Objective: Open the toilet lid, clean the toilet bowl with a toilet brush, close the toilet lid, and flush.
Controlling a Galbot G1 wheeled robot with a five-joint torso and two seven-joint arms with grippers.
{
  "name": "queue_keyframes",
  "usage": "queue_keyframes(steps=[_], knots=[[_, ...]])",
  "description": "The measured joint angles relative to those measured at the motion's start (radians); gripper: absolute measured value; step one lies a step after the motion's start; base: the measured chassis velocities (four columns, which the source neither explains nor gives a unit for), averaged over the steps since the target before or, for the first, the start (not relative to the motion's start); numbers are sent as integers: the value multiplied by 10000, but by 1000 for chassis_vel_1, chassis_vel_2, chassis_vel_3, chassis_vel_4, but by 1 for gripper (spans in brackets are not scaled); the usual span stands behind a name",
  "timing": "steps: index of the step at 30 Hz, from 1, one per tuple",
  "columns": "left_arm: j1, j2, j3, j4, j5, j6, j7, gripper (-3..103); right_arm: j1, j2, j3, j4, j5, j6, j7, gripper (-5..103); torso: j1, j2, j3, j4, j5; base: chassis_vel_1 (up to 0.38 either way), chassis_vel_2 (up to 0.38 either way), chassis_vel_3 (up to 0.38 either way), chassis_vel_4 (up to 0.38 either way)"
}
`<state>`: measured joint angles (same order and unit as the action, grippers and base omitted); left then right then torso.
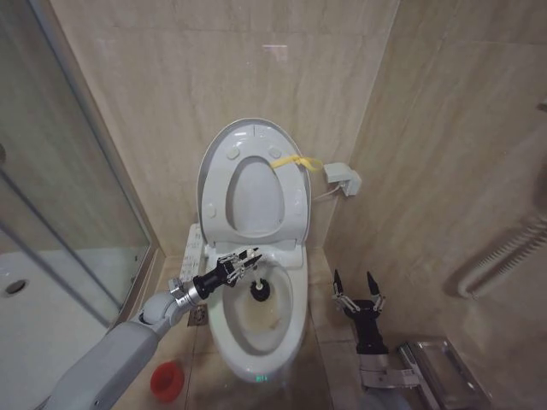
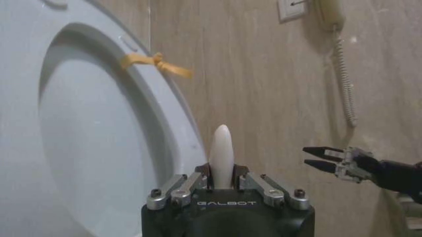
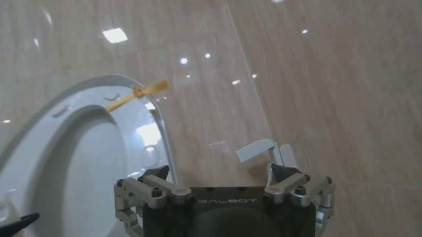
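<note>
I am holding left gripper (image 1: 248, 260) over rear of toilet bowl (image 1: 291, 329), fingers clamping toilet brush (image 1: 258, 286) by white handle, dark brush head hanging inside bowl. Toilet lid (image 1: 256, 137) standing upright against wall, yellow strap (image 1: 295, 161) at edge. Right gripper (image 1: 357, 286) idling right of bowl, fingers spread wide. Red cup holder (image 1: 167, 380) sitting on floor, left of bowl.

toilet brush (image 2: 222, 155) handle base hidden inside left pincer (image 2: 223, 183); toilet lid (image 2: 79, 123) cut off by edge

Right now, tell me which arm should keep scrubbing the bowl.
Left. The left gripper already grips the toilet brush over the toilet bowl; the right gripper hangs open and empty beside it.
</note>
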<state>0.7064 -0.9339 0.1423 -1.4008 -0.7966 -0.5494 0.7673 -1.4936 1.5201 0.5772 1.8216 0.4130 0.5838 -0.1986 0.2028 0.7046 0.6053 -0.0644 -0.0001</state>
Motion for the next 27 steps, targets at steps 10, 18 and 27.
queue_keyframes(steps=[10, 18, 27], knots=[[629, 59, -83, -424, 108, 74, 301, 21, 38, 4, 21, -120, -59, 130, 82, 100, 7, -4, 3, 10, 2, -126, 148, 108, -128], [1056, 300, -159, -854, 190, 73, 737, 21, 72, 81, 28, -184, -165, 135, 127, 100, -5, 1, -2, 1, 0, 36, -47, -32, 31], [1347, 202, 269, 167, 789, -330, 983, 21, 105, 231, 52, -244, -217, 191, 51, 100, 3, 0, 2, 5, 0, 0, 0, 0, 0]])
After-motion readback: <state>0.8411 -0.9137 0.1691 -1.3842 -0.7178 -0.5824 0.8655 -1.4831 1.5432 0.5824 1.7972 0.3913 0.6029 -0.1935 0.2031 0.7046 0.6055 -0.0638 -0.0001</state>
